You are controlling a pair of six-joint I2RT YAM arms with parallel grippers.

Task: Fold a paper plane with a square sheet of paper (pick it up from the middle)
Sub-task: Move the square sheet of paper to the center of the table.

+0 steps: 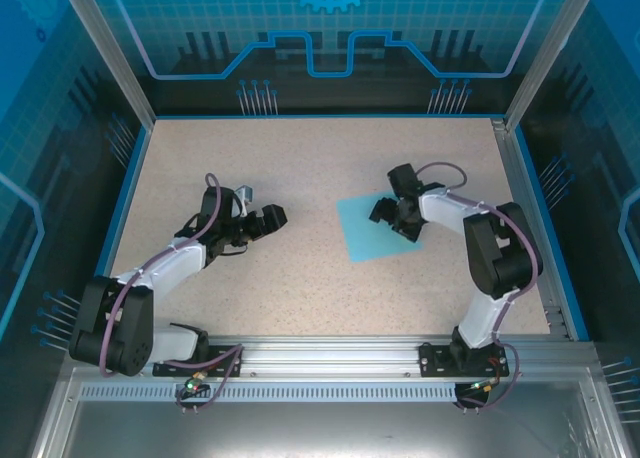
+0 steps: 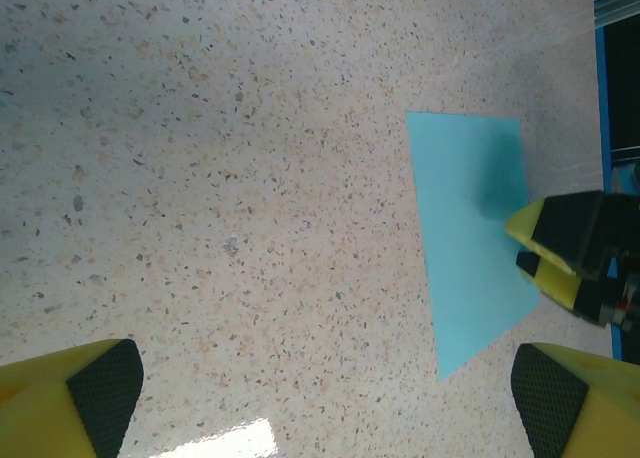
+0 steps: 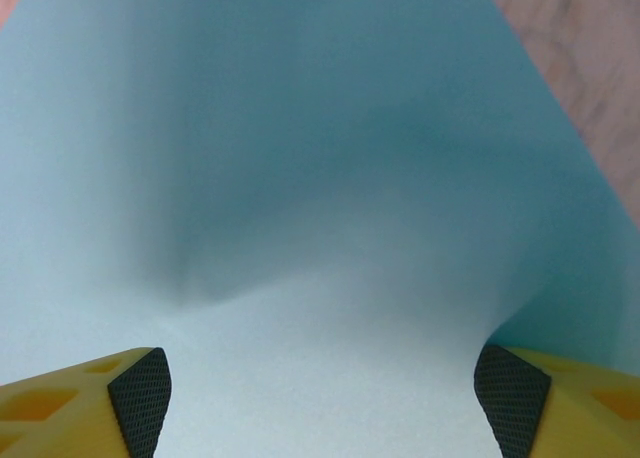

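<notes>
The square sheet of thin, plain light-blue paper (image 1: pixel 365 236) lies on the speckled beige tabletop (image 1: pixel 300 158), right of centre in my overhead view. My right gripper (image 1: pixel 398 216), black with yellow fingers, is down over the sheet's far right part. The left gripper (image 1: pixel 272 218) sits well apart to the left, over bare table, pointing toward the paper.

From the left wrist camera, the sheet (image 2: pixel 470 228) fills part of the right half, one corner reaching down near the lower edge. The left claw (image 2: pixel 325 393) is spread wide, its yellow fingers with black ribbed pads (image 2: pixel 105 388) in the two lower corners, and there is just tabletop between them. At the sheet's right edge I see the right claw's yellow tips (image 2: pixel 535 248), with a dark shadow on the paper beside them.

From the right wrist camera, blue paper (image 3: pixel 320 178) covers nearly everything, with a sliver of table (image 3: pixel 590 38) at top right. The right claw (image 3: pixel 330 398) stands spread wide, both pads at the paper, which lies flat between them. I cannot tell whether the pads are merely pressing on it.
</notes>
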